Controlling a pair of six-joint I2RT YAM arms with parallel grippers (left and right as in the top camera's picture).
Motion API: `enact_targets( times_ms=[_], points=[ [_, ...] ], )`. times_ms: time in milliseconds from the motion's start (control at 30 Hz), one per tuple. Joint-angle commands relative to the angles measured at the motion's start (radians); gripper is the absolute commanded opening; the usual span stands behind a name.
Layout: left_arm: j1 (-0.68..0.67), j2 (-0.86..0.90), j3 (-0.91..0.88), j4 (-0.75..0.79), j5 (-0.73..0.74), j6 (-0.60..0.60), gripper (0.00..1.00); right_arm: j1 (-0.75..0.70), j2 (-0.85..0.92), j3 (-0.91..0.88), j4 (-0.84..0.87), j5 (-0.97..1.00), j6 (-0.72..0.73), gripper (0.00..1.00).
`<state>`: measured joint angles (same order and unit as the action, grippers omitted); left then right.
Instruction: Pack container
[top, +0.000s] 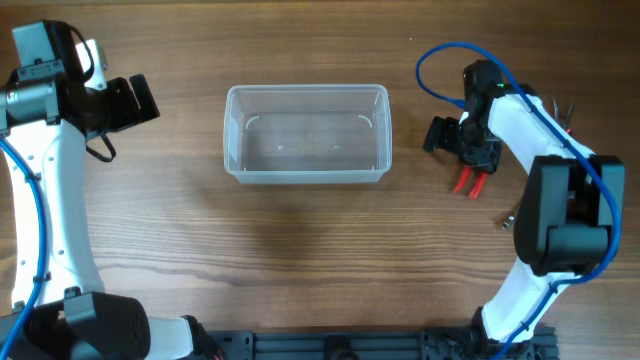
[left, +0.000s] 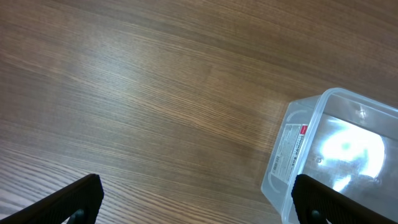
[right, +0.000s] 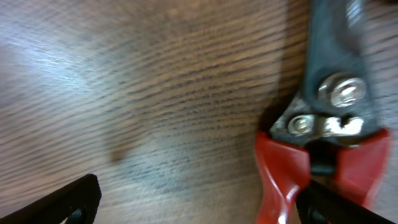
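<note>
The container (top: 306, 135) stood empty in the middle of the counter (top: 300, 250), so packing was judged to be at its first step: picking up a first tool. To the right of the container, the right pincer (right: 199, 193) was poised low over red-handled cutters (right: 323, 134), its fingers spread wide and nothing gripped. The cutters lay close by one finger rather than centred in the gap. To the left of the container, the left pincer (left: 196, 186) was likewise wide open and empty, above bare wood. A small screw (top: 507, 221) lay farther right of the container, beyond the cutters. Next, the right pincer would need to be shifted until the cutters sat squarely between its fingers, then lowered, closed, and carried over the container's rim.
</note>
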<state>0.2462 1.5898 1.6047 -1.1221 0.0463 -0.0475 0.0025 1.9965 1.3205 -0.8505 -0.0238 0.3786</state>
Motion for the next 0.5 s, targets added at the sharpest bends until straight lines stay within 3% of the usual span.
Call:
enact_targets(
  times_ms=[0, 167, 233, 467],
  points=[
    [0.005, 0.01, 0.003, 0.003, -0.006, -0.013, 1.0, 0.003, 0.042, -0.007, 0.002, -0.011, 0.014, 1.0],
    [0.005, 0.01, 0.003, 0.002, -0.006, -0.013, 1.0, 0.003, 0.044, -0.007, 0.013, -0.011, 0.014, 1.0],
    [0.005, 0.01, 0.003, 0.002, -0.006, -0.013, 1.0, 0.003, 0.044, -0.007, 0.012, -0.011, 0.015, 0.95],
    [0.005, 0.01, 0.003, 0.002, -0.006, -0.013, 1.0, 0.003, 0.044, -0.007, 0.005, -0.012, 0.016, 0.51]
  ],
)
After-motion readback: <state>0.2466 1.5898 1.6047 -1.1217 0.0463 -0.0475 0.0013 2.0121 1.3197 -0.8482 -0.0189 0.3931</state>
